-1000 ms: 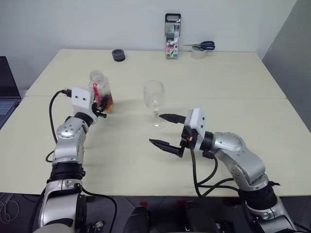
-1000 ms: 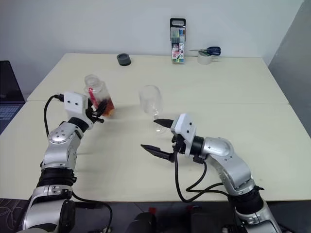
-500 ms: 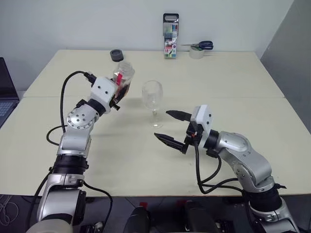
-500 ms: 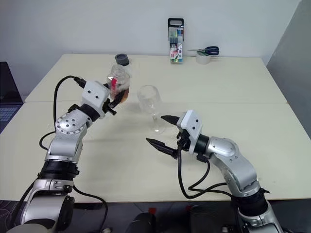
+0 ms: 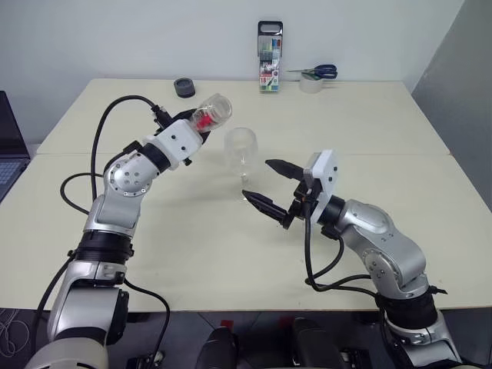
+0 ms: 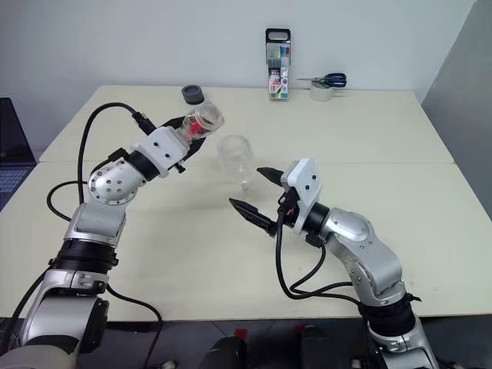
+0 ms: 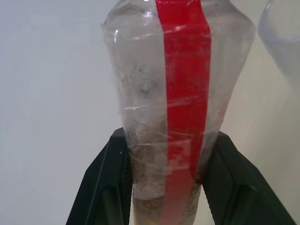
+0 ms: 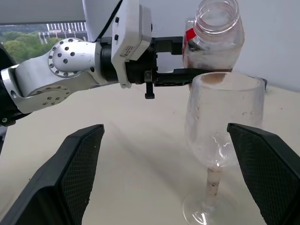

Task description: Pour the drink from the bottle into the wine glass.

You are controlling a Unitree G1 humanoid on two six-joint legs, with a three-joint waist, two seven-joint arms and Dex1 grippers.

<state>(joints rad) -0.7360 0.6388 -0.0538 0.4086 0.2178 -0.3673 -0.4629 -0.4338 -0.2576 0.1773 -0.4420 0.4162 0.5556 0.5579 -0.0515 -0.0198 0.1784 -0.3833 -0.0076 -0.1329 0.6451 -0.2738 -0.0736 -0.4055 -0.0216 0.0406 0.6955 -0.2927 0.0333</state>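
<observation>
My left gripper (image 5: 194, 129) is shut on the bottle (image 5: 214, 111), a clear plastic one with a red label strip (image 7: 183, 84). The bottle is held up off the table and tipped partway, its open mouth (image 8: 214, 10) still pointing mostly up, above the rim of the wine glass (image 5: 242, 146). A little amber drink (image 7: 161, 208) sits low in the bottle between the black fingers (image 7: 101, 187). The glass stands upright on the table (image 5: 346, 123), just right of the bottle. My right gripper (image 5: 257, 179) is open, its jaws on either side of the glass's stem (image 8: 213, 180) without touching it.
A dark round lid (image 5: 184, 87) lies behind the bottle. At the far edge stand a marker-pen case (image 5: 270, 58) and scissors on a tape roll (image 5: 313, 76). A laptop (image 5: 9, 150) shows at the left edge.
My left arm lifted the bottle, carried it right toward the glass and rolled it from upright to partly tipped. The right gripper edged a little closer to the stem, still open.
</observation>
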